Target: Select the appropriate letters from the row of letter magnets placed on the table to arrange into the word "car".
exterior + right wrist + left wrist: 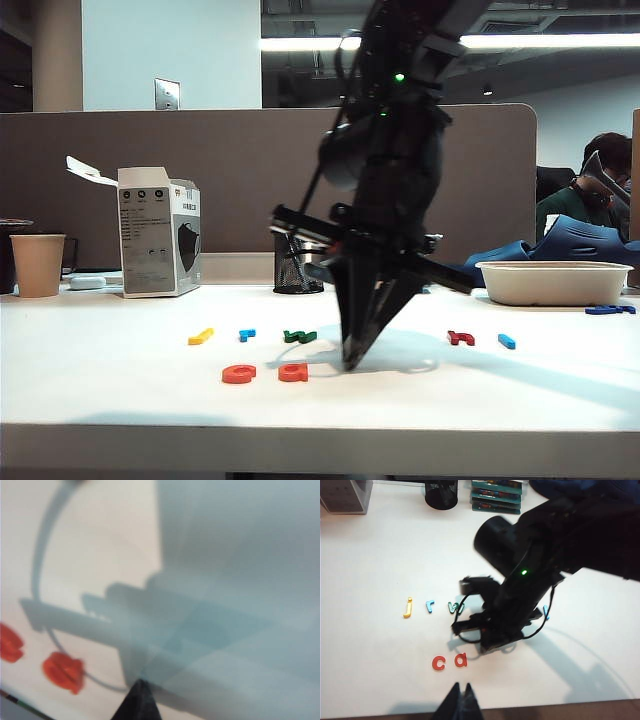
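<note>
Two orange-red letters, a c [239, 374] and an a [293, 372], are set side by side nearest the front edge of the white table [120, 400]. Just right of the a, the right gripper [352, 362] is seen tip-down at the tabletop, jaws clenched, nothing visibly held. Farther back, five letters are left in a row: yellow [201, 336], light-blue r [247, 334], green [299, 336], dark red [461, 338], blue [507, 341]. The left gripper [460, 696], pinched closed and empty, is held over the near edge.
</note>
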